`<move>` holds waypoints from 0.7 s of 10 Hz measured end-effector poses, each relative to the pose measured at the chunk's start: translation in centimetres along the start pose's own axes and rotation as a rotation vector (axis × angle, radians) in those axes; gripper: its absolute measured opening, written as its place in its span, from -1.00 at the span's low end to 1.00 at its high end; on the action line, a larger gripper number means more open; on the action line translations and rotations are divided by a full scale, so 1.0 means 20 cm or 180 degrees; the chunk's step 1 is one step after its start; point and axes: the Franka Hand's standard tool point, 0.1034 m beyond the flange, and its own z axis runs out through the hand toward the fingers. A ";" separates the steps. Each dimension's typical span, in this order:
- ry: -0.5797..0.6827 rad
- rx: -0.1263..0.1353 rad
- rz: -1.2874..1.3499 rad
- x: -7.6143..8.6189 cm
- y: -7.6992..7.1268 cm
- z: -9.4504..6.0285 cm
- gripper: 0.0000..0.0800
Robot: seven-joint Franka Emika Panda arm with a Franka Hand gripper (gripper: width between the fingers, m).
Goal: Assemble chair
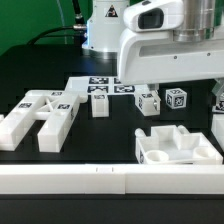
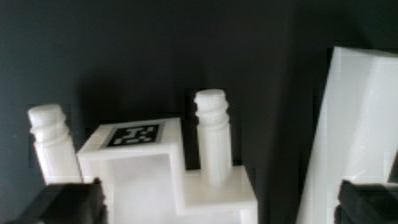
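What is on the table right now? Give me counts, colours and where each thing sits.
H-shaped frame: one, white, flat at the exterior view's left.
notched block: one, white, front, at the exterior view's right.
tagged blocks: three, white with black-and-white tags, in a row mid-table.
pegged part: one, white, tagged, two sideways pegs, below the wrist camera; this is the notched block.
white slab: one, beside the pegged part, apart from it.
long bar: one, white, across the front.
marker board: one, white, flat behind the blocks.
table: black.
robot arm: white, above the blocks.
gripper: open, dark fingers either side of the pegged part.
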 end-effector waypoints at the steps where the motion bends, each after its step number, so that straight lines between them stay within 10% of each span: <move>1: 0.0000 0.0000 0.0000 0.00 0.00 0.00 0.62; 7: -0.0030 -0.0061 -0.0214 -0.37 0.16 0.02 0.62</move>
